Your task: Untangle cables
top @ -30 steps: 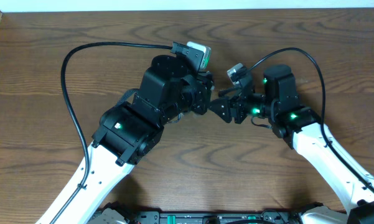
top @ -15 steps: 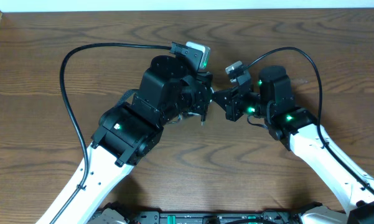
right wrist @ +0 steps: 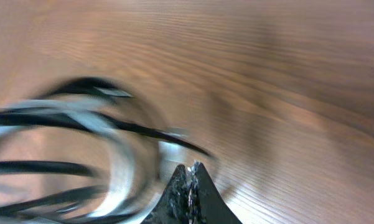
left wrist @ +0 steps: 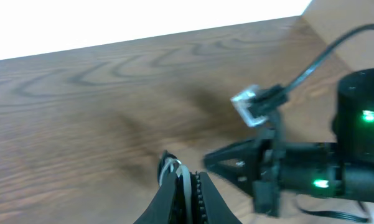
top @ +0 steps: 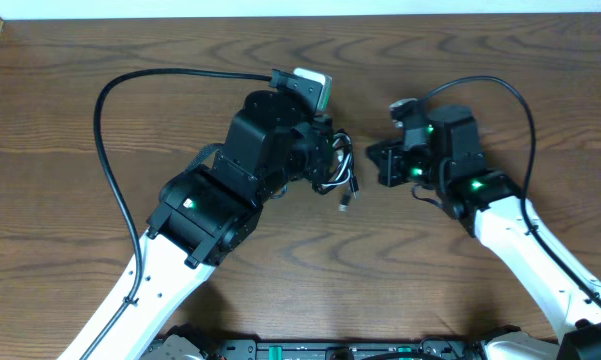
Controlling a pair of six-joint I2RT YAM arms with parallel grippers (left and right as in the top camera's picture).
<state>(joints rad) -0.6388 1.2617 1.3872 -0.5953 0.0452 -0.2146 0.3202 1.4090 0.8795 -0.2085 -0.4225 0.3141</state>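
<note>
table [top: 60, 250]: brown wood, clear grain, satin sheen. my arm shells [top: 265, 140]: matt black plastic. forearm links [top: 510, 240]: glossy white. cables [top: 338, 183]: thin, smooth black and white jackets.

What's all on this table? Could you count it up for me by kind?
Robot arms: 2
Thick black cords fixed to the arms: 2
Tangled bundle of thin black and white cables: 1, strands too knotted to count
Total: 5

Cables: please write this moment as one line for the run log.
left gripper: shut on cables | right gripper: shut, hold unclear | cables: looped bundle, two plug ends free
</note>
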